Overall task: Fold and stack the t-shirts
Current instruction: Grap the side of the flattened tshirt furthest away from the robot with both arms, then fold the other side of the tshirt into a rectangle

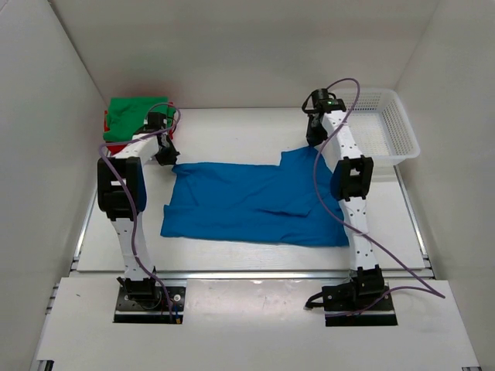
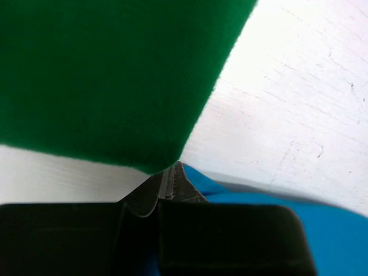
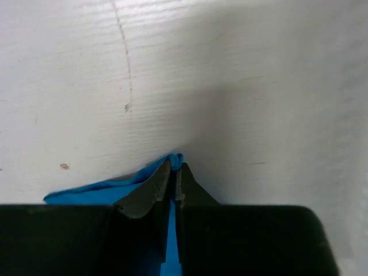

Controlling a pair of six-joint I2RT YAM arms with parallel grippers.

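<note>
A bright blue t-shirt [image 1: 255,202] lies spread across the middle of the table. My left gripper [image 1: 166,157] is shut on its far left corner; blue cloth [image 2: 230,190] shows beside the closed fingers. My right gripper [image 1: 315,137] is shut on the far right corner, with a fold of blue cloth [image 3: 175,158] pinched at the tips. A folded green t-shirt [image 1: 133,112] lies on a red one [image 1: 114,145] at the far left corner; the green also fills the left wrist view [image 2: 109,75].
A white mesh basket [image 1: 379,131] stands at the far right, beside the right arm. White walls close in the table on the left, back and right. The arm bases are at the near edge.
</note>
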